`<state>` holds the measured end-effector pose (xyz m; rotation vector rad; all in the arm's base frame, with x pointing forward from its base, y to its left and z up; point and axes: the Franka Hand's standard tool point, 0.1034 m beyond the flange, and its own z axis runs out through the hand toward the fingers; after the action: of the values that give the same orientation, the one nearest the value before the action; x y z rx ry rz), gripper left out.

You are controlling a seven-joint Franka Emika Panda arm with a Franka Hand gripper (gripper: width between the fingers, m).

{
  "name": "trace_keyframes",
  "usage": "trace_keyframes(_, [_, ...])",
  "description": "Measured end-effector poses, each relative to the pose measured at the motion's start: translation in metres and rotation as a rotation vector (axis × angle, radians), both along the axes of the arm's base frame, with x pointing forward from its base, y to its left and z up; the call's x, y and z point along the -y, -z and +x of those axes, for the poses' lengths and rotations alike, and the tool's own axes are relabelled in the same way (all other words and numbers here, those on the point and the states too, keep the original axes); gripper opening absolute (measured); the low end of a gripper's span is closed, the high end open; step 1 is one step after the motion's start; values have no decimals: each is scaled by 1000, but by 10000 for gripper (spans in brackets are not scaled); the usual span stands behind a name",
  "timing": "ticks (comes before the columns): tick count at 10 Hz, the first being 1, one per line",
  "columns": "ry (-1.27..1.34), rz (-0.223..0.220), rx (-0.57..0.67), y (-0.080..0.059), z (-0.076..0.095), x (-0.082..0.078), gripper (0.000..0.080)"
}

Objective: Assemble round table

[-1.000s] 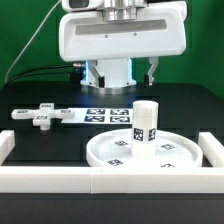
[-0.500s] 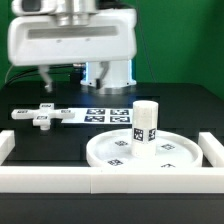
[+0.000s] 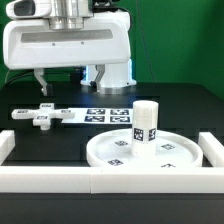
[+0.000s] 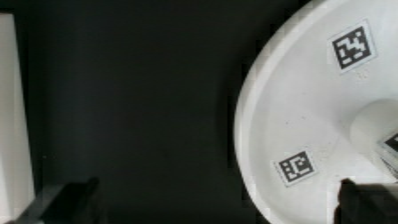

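Observation:
The round white rimmed disc (image 3: 150, 152) lies on the black table near the front. The short thick post (image 3: 146, 122) stands upright on it, tags on its side. The cross-shaped piece (image 3: 42, 115) lies flat at the exterior view's left. My gripper (image 3: 63, 78) hangs high above the table, in front of the cross-shaped piece and to the left of the disc, open and empty. In the wrist view the gripper (image 4: 214, 205) is spread wide. One fingertip (image 4: 361, 198) is over the disc (image 4: 311, 100) and the other is over bare table.
The marker board (image 3: 105, 115) lies flat between the cross-shaped piece and the disc. White border rails run along the front (image 3: 110, 181) and stand at both sides (image 3: 212, 148). One rail shows at the wrist view's edge (image 4: 7, 100).
My gripper has moved from above the post toward the exterior view's left, staying open. The disc, post and cross-shaped piece have not moved.

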<state>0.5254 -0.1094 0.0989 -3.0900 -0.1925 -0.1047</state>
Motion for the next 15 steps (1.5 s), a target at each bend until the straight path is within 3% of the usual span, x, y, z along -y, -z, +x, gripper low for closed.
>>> trace_keyframes(1, [0,-3,-25,10,-20,19,648])
trace_keyframes(3, [15,0,-31,13,-32,44,648])
trace_keyframes(7, [3,-2,-30,14,-32,40,648])
trace_keyframes(8, [-77,-38,8,19,-41,45,648])
trace_keyframes(9, [-168,-47,2,23,-56,42,648])
trace_keyframes(11, [-163,-13,-28,24,-66,45,648])
trace_keyframes(12, [-192,-17,-27,24,-66,44,648])
trace_keyframes(15, [-573,-64,-9,28,-74,49,648])
